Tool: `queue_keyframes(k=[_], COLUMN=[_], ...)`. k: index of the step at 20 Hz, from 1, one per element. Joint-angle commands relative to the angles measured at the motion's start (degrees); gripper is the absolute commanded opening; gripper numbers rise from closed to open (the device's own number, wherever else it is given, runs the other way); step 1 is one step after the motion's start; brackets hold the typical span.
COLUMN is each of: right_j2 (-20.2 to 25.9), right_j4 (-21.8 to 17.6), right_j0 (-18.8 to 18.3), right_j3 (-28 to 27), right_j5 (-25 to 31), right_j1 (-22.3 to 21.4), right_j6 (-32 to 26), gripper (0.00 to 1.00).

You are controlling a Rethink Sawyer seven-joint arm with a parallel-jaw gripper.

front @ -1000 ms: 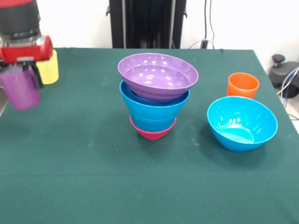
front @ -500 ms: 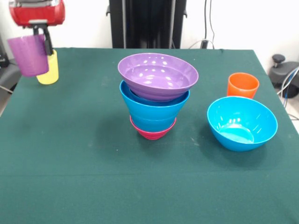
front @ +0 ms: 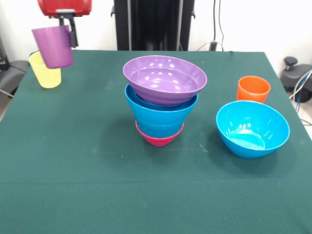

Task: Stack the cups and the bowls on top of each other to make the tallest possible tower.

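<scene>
Now carrying the purple cup (front: 53, 46), clamped at its rim in closed jaws, upright, high and well left of the purple bowl (front: 165, 79) atop the tower (front: 161, 100).

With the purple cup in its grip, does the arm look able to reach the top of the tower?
Probably yes. The gripper holds the purple cup lifted clear of the table, and the purple bowl topping the tower is open, with nothing above it.

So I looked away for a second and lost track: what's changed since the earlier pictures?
The gripper, shut on the purple cup, carried it up and rightward in the front view, uncovering the yellow cup. The tower, orange cup and loose blue bowl stayed put.
</scene>
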Motion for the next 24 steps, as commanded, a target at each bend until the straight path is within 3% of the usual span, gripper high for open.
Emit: queue_keyframes(k=[1,15,24], right_j2=[-5.8,-9.9,-10.1], right_j4=[0.9,3.3,8.5], right_j0=[5.5,9.2,11.4], right_j3=[6.4,11.9,17.0], right_j5=[-4.8,-8.6,-8.3], right_j1=[-1.1,-5.0,-11.2], right_j6=[12.2,15.8,17.4], gripper=[0.00,0.00,0.00])
